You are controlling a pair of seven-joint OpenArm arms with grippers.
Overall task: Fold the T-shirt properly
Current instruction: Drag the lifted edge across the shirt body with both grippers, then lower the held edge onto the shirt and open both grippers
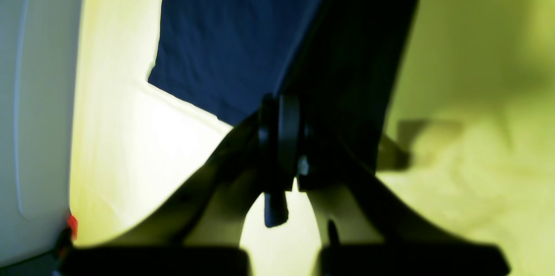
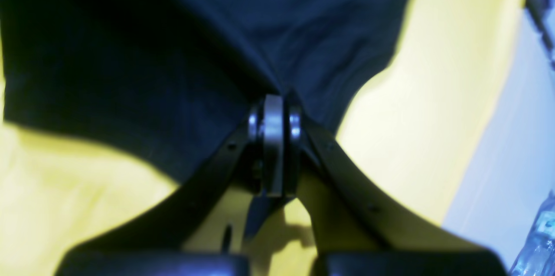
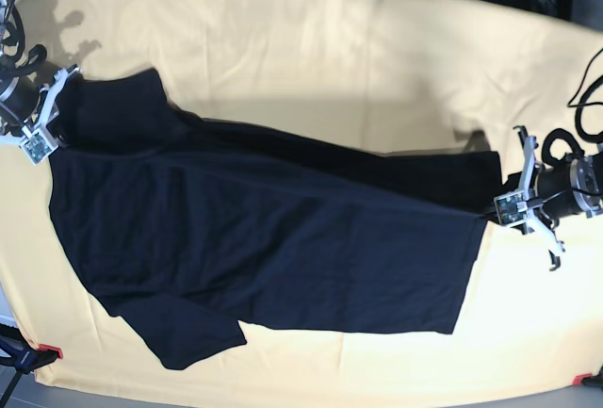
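At opposite edges, both end effectors [image 3: 497, 206] [image 3: 58, 83] pinch the T-shirt [image 3: 264, 248].

- No readable text, label, brand, number or sign in any view.
- Nothing printed on the T-shirt [image 3: 264, 238].
- Nothing legible on the yellow cloth [image 3: 311, 59].
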